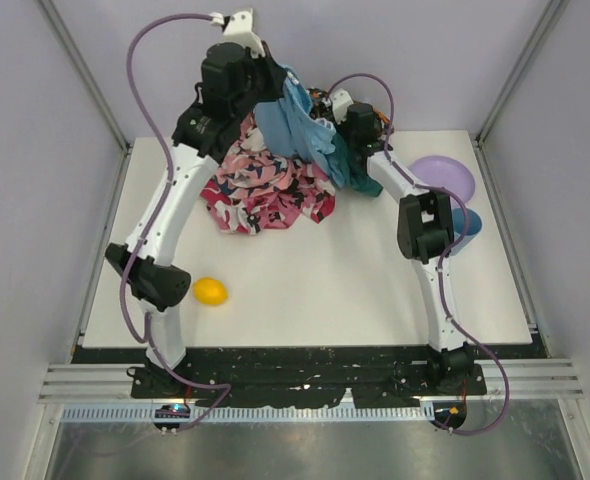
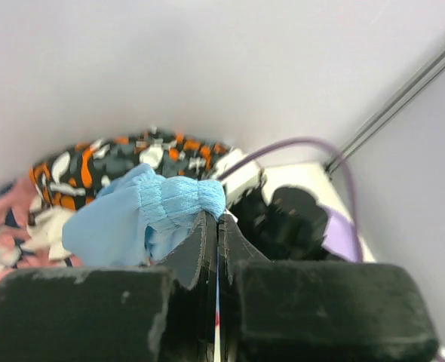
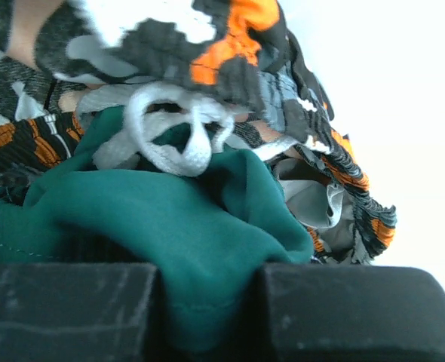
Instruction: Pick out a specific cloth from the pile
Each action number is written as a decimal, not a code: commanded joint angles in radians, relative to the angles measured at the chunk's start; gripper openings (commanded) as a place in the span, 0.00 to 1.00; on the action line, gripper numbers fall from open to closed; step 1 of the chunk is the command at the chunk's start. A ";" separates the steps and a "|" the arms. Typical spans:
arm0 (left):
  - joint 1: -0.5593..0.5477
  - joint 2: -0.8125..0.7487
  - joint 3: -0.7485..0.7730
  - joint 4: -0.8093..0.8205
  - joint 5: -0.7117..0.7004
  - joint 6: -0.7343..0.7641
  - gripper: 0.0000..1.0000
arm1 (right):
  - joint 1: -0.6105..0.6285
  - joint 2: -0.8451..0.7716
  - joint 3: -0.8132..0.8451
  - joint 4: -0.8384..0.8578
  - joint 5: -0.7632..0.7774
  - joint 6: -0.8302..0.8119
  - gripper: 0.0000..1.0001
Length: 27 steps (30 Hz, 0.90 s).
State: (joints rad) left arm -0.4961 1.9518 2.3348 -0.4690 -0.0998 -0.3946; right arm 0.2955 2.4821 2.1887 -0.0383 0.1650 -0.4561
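Two arms reach to the top centre of the overhead view, both at the pile [image 1: 267, 192] at the far side of the table [image 1: 325, 285]. Left gripper [image 1: 271, 104] [image 2: 213, 223]: jaws pressed together on a gathered, ruched edge of the cloth [image 1: 297, 125] [image 2: 173, 202], which is light sky-blue. The cloth hangs lifted from that grip, above the pink-and-red garment [image 1: 275, 195] and draping down toward the right arm's wrist. In the left wrist view it bunches just above the fingertips at frame centre, with the orange-black-white garment [image 2: 109, 162] behind it at the left. Right gripper [image 1: 343, 158] [image 3: 207, 305]: closed, with a fold of the teal cloth [image 3: 170, 219] pinched between its pads [image 3: 64, 309] at the bottom of its own view. White cord [image 3: 170, 139] lies looped on the teal fold, with orange-black-white fabric above it. Purple plate [image 1: 443, 178] sits right of the pile, a blue cup [image 1: 467, 226] just below it. Yellow fruit [image 1: 210, 291] lies lower left, well apart from the garments.
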 commanded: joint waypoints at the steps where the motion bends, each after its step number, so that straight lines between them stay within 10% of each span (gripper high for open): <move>1: 0.005 -0.160 0.139 0.121 0.005 0.100 0.00 | 0.025 -0.048 -0.012 -0.032 0.008 -0.016 0.05; 20: 0.001 -0.432 0.101 0.104 0.069 0.131 0.00 | 0.134 -0.041 -0.012 -0.064 -0.039 -0.130 0.16; 27: -0.019 -0.527 -0.018 0.056 0.152 0.093 0.00 | 0.134 -0.178 -0.095 -0.158 -0.150 -0.082 0.47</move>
State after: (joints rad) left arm -0.5045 1.4860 2.3734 -0.4385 -0.0200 -0.2714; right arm 0.4187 2.4565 2.1330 -0.1143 0.1181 -0.5774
